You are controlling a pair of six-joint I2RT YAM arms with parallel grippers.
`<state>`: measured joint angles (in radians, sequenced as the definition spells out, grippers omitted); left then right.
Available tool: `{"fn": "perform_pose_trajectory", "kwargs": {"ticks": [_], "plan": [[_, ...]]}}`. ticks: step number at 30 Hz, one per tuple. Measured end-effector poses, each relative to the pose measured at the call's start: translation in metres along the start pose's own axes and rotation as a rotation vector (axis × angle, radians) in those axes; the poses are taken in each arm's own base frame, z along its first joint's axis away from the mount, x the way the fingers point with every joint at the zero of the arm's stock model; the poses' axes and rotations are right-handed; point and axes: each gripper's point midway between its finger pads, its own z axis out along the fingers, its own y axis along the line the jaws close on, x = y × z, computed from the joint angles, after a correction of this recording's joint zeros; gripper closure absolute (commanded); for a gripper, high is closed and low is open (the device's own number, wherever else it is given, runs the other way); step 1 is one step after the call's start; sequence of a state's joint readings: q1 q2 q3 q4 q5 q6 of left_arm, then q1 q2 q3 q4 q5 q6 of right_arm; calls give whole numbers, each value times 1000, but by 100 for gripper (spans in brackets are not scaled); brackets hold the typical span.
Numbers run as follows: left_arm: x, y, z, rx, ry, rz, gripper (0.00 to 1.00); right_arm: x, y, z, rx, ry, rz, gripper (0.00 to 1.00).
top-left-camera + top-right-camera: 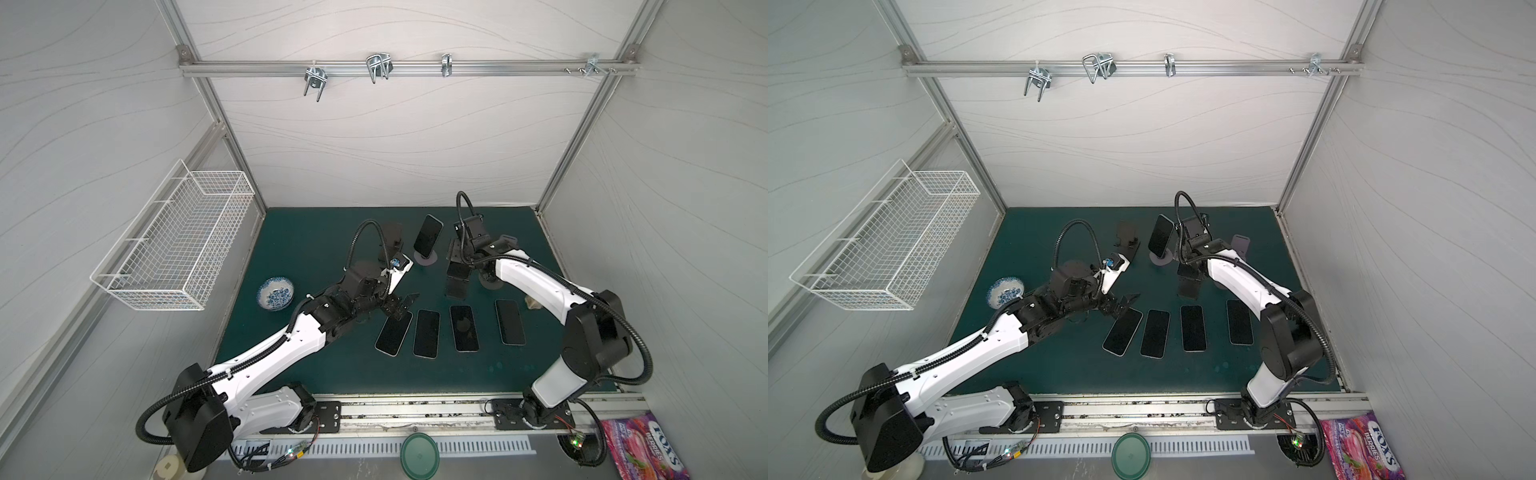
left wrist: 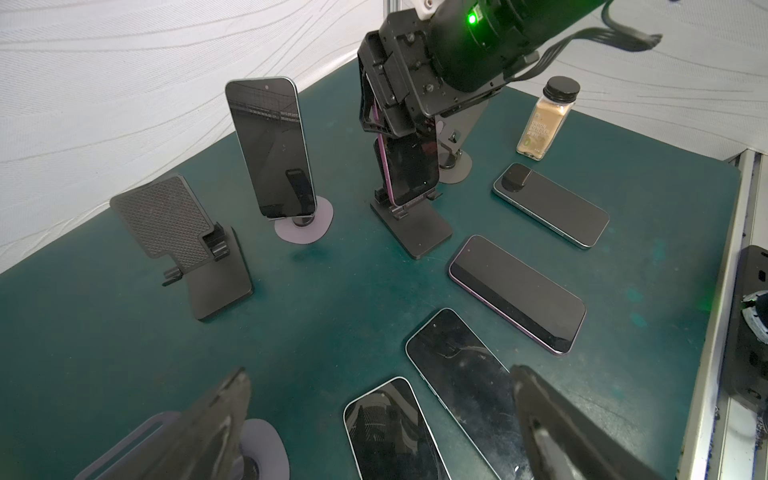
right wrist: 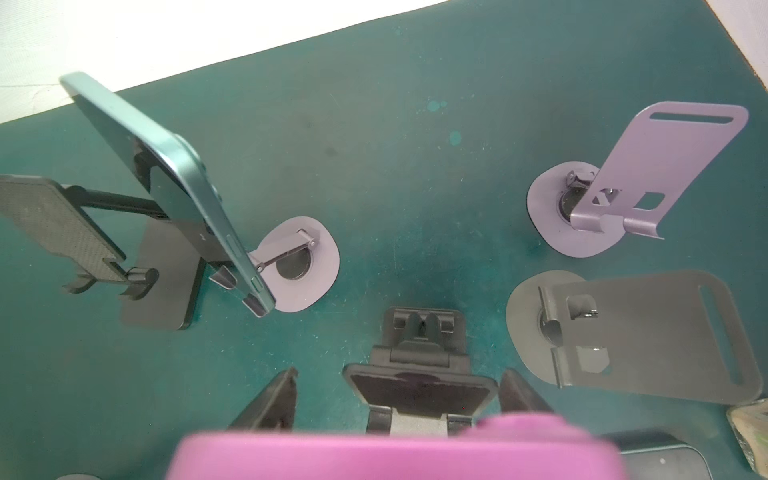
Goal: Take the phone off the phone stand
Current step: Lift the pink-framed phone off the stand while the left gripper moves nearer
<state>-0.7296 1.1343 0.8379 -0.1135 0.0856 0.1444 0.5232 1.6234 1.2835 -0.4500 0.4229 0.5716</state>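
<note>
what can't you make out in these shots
pink phone: blurred close to the right wrist camera, cut off by the frame edge.
its far edge against the right hand: hidden by the hand in the left wrist view, so grip unclear.
spice jar label: too small, left wrist view.

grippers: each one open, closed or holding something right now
Left gripper: open, holding nothing.
Right gripper: closed on the magenta-edged black phone standing in the black folding stand.

Shows a phone (image 1: 1161, 236) propped upright on a round-based stand (image 1: 1160, 261). Puts 4 flat phones (image 1: 1193, 328) in a row in front of that stand, the left gripper (image 1: 1126, 305) spread open front-left of it, the right gripper (image 1: 1188, 268) just right.
</note>
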Motion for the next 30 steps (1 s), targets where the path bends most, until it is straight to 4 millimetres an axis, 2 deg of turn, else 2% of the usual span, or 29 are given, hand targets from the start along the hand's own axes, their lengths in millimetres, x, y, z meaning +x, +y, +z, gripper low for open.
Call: {"fn": "perform_pose_trajectory", "kwargs": {"ticks": [12, 21, 25, 30], "plan": [[-8, 8, -11, -53, -31, -4, 1, -3, 5, -22, -58, 8, 18, 35], [-16, 24, -44, -156, -64, -1, 1, -7, 20, -59, -160, -4, 51, 36], [-12, 31, -61, -209, -40, 5, 1, 5, 37, -79, -225, 19, 39, 36], [-17, 38, -89, -261, -50, -4, 1, 32, 68, -100, -318, 82, 16, 37]]}}
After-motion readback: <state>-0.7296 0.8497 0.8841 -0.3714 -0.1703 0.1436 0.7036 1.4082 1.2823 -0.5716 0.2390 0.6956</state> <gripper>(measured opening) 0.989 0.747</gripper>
